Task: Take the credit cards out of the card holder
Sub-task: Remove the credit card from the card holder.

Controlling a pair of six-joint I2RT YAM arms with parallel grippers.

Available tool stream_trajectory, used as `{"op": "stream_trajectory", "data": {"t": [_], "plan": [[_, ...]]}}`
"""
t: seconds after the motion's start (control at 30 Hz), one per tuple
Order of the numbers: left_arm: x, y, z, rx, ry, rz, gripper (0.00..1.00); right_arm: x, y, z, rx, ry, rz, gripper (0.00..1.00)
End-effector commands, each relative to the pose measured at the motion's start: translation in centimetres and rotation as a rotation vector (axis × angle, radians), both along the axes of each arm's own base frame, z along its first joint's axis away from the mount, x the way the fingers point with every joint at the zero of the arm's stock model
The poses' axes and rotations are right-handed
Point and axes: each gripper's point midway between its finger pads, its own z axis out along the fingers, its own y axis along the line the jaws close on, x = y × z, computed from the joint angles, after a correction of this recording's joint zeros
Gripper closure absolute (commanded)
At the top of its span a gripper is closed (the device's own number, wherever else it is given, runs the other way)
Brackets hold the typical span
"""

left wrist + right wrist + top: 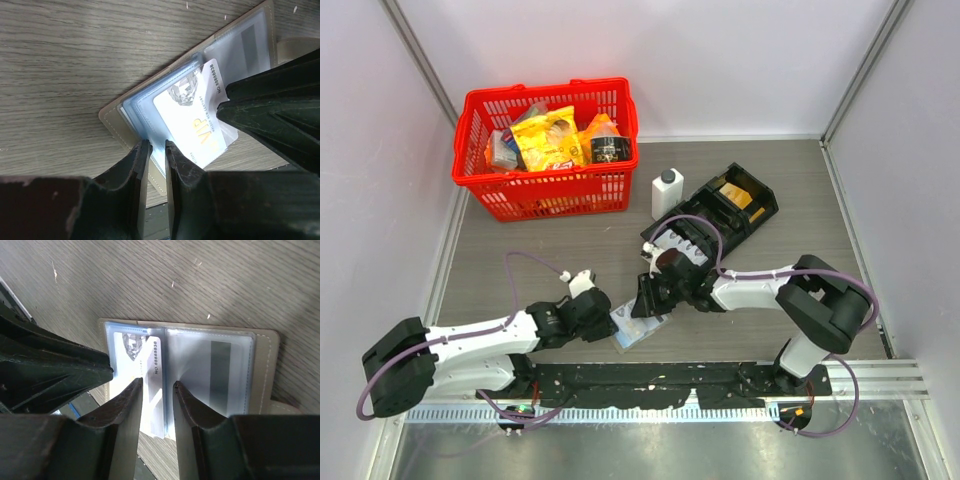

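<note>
While the card holder (638, 330) lies open on the near side of the black tray (768, 208), a white card (192, 125) sticks half out of it. The left gripper (156, 146) is almost closed at the holder's edge, though I cannot tell whether it grips. The right gripper (157, 385) stands part-open astride that card.

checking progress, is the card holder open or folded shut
Open: the card holder lies spread flat, both clear sleeve pages showing, VIP card partway out.
</note>
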Motion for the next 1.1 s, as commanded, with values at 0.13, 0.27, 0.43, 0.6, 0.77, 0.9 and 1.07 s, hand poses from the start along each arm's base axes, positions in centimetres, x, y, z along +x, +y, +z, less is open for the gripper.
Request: {"op": "stream_trajectory", "data": {"t": [0.13, 0.27, 0.43, 0.6, 0.77, 0.9, 1.07], "plan": [[0.1, -0.1, -0.5, 0.006, 0.003, 0.011, 0.77, -0.3, 0.7, 0.0, 0.039, 0.012, 0.034, 0.7], [0.1, 0.0, -0.7, 0.018, 0.008, 0.012, 0.78, -0.2, 0.6, 0.1, 0.051, 0.018, 0.03, 0.8], [0.1, 0.1, -0.6, 0.022, 0.006, 0.011, 0.79, 0.1, 0.2, 0.3, 0.066, 0.024, 0.016, 0.96], [0.5, -0.2, 0.8, 0.005, -0.024, 0.005, 0.8, 0.1, -0.2, 0.3, 0.066, 0.024, 0.007, 0.99], [1.1, -2.2, 3.8, -0.083, -0.077, -0.045, 0.8, 0.2, -0.2, 0.1, 0.063, 0.026, 0.005, 0.99], [1.4, -3.0, 4.4, -0.097, -0.088, -0.065, 0.8, 0.1, -0.2, 0.0, 0.062, 0.03, 0.005, 0.99], [1.2, -2.8, 2.6, -0.045, -0.047, -0.065, 0.8, 0.1, -0.2, 0.1, 0.062, 0.028, 0.002, 0.99]]}}
